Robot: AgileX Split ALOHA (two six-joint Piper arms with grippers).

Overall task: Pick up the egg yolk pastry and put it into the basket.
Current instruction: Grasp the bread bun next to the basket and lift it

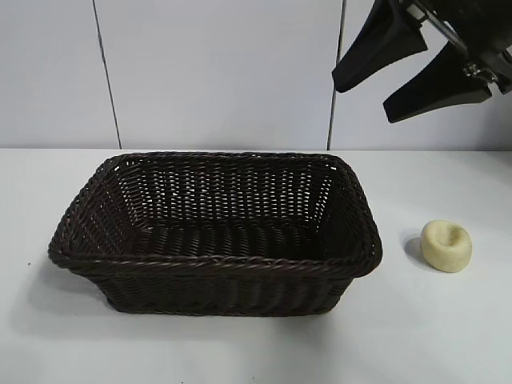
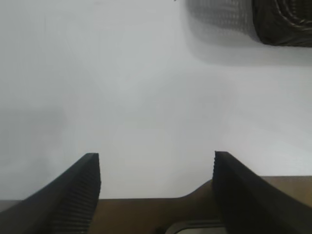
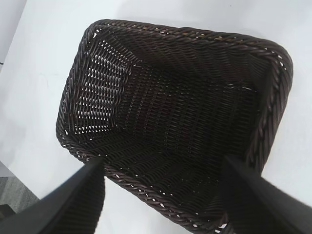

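The egg yolk pastry (image 1: pixel 447 246), a small pale yellow bun with a dimpled top, lies on the white table just right of the basket (image 1: pixel 214 267). The basket is a large dark brown wicker one, empty, in the middle of the table; the right wrist view looks down into the basket (image 3: pixel 175 34). My right gripper (image 1: pixel 366 98) hangs open high at the upper right, well above the pastry and the basket's right end, with nothing between its fingers. My left gripper (image 2: pixel 157 157) is open over bare table, out of the exterior view. A corner of the basket (image 2: pixel 285 24) shows far off in the left wrist view.
The white table (image 1: pixel 448 336) runs around the basket on all sides. A grey panelled wall (image 1: pixel 216 72) stands behind. A brown edge (image 2: pixel 146 212) shows below the left gripper's fingers.
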